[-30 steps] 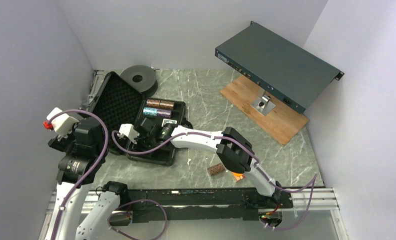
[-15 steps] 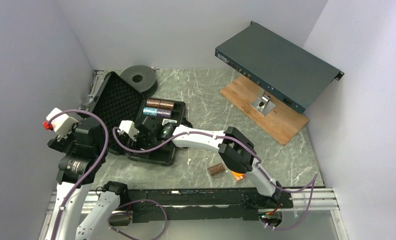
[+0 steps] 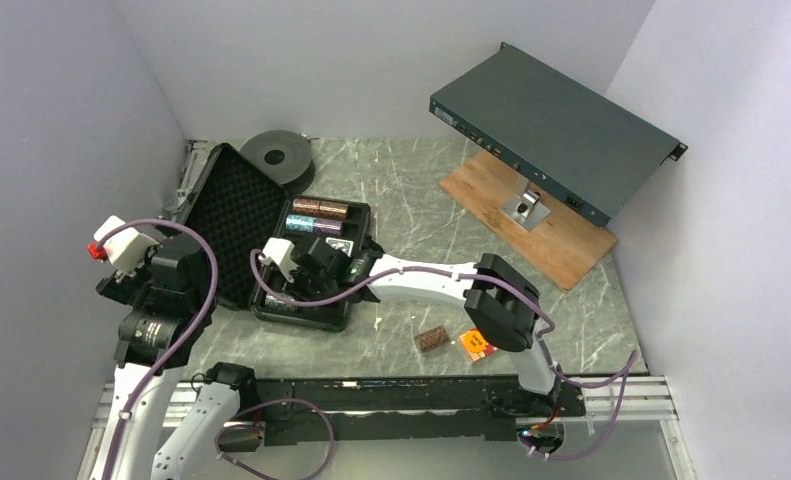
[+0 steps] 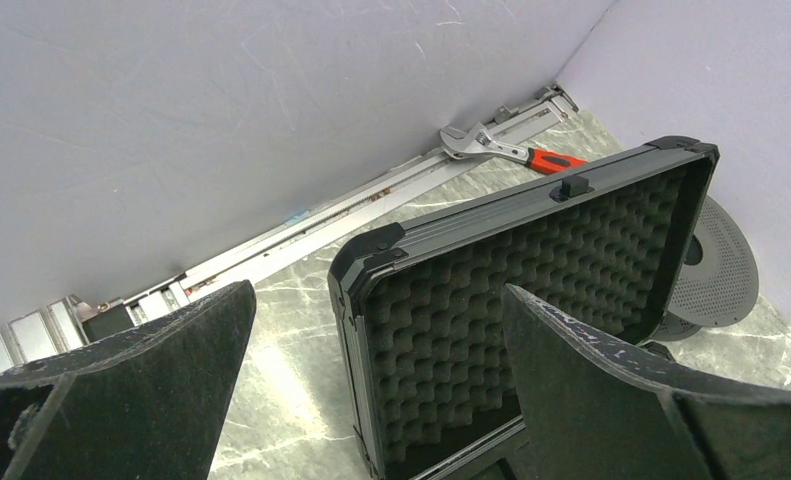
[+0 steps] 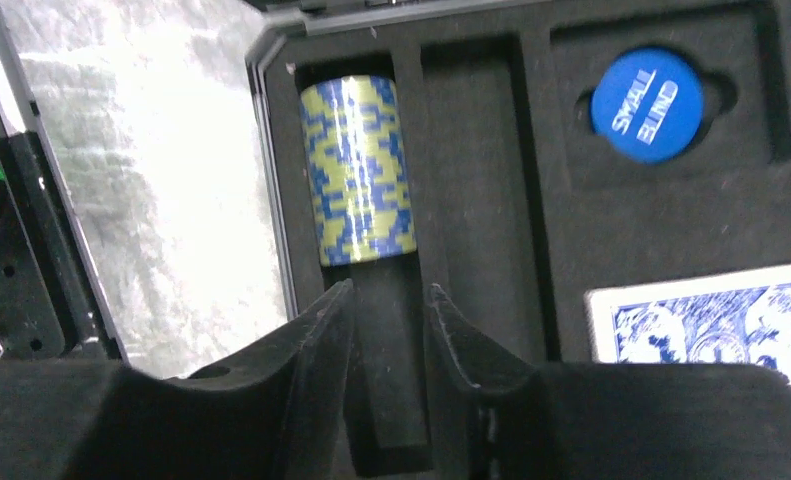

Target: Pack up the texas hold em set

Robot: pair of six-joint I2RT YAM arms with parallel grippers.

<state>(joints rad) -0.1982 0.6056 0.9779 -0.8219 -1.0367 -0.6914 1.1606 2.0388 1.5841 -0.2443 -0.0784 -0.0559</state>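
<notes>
While the grey marble tabletop [image 3: 411, 190] is carrying everything, the dark-grey metal box [image 3: 551, 130] is sitting tilted on a stand over a wooden board [image 3: 561, 245] at the far right. Toward the far left the briefcase [image 3: 226, 200] is lying open, its foam-lined lid leaning back toward the left wall and a black round spool [image 3: 276, 155] lying just behind it. The right arm is reaching across into the case's base, where the right pincer [image 5: 386, 310] is hovering over the outermost slot along the base's edge. Its fingers are a little apart — released, clasping nothing — just short of the green-and-blue chip stack [image 5: 359, 170] that is lying on its side in that slot. The left pincer [image 4: 376, 295] is hanging spread wide and empty beside the lid, facing the wall rail where a red-handled wrench [image 4: 511, 150] is lying. In the base's far slots a brown chip stack [image 3: 319, 208] and a purple chip stack [image 3: 313, 226] are lying side by side. A blue-backed card deck [image 5: 711, 320] is sitting in its recess, and a blue button [image 5: 649, 105] marked "SMALL BLIND" is sitting in a round pocket. Out on the tabletop a loose brown chip stack [image 3: 431, 339] is lying just beside a small orange packet [image 3: 476, 345].
</notes>
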